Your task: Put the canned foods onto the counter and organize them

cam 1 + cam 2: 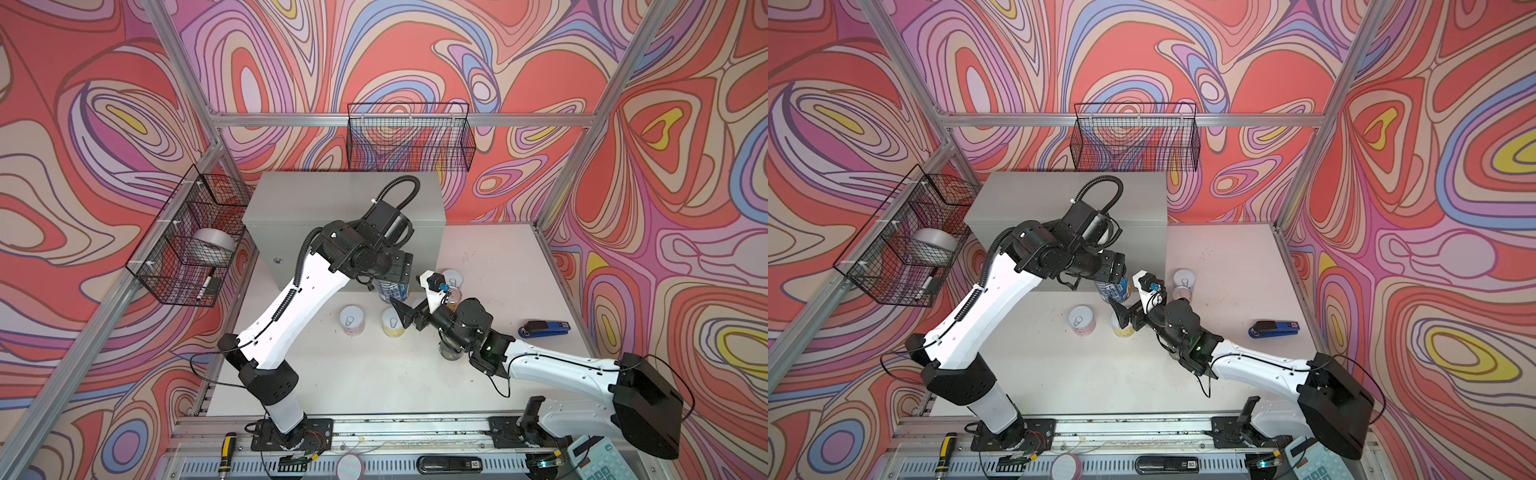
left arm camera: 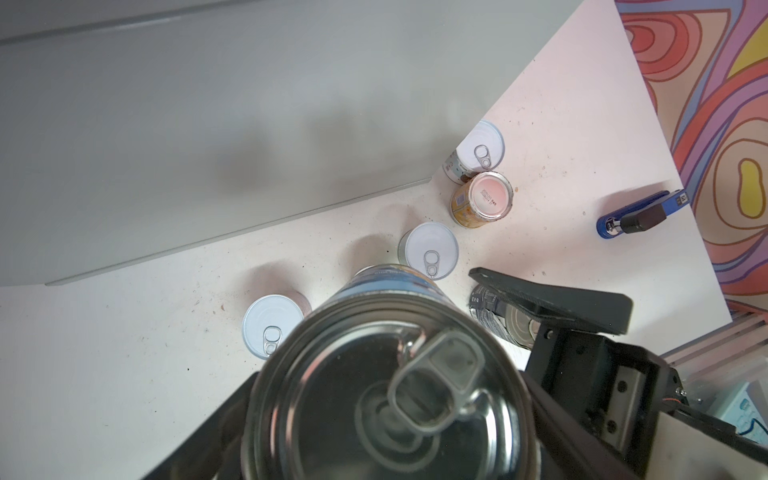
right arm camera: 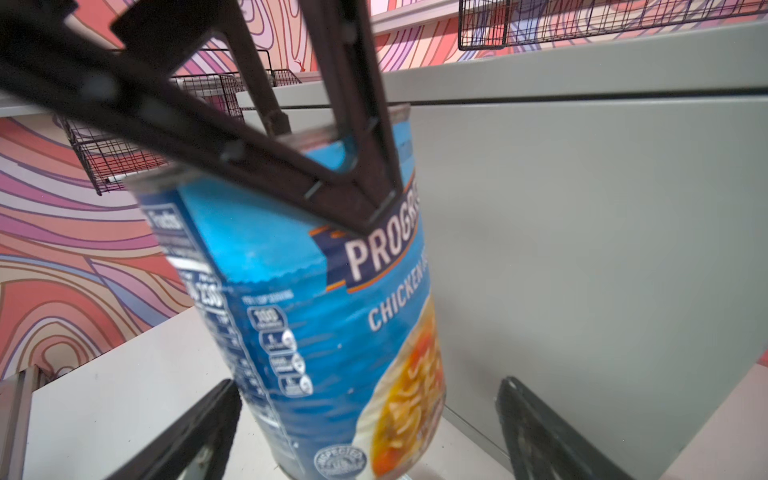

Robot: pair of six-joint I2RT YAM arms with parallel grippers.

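Observation:
My left gripper (image 1: 394, 281) (image 2: 386, 399) is shut on a tall blue soup can (image 1: 392, 291) (image 3: 324, 316), gripping it near the rim. The can hangs tilted in front of the grey counter (image 1: 345, 199) (image 1: 1059, 195). My right gripper (image 1: 409, 309) (image 3: 370, 384) stands open, with a finger on each side of this can's lower end and not touching it. On the white table stand a pink can (image 1: 352, 319), a yellow can (image 1: 391, 325), a pale-blue can (image 1: 452, 277) and an upturned orange can (image 2: 486, 199). A dark can (image 2: 488, 313) stands under the right arm.
A blue stapler (image 1: 543, 328) lies at the right of the table. A wire basket (image 1: 409, 137) hangs on the back wall, and another (image 1: 166, 274) on the left wall holds a grey tape roll (image 1: 214, 247). A calculator (image 1: 598, 457) and a screwdriver (image 1: 226, 451) lie at the front rail.

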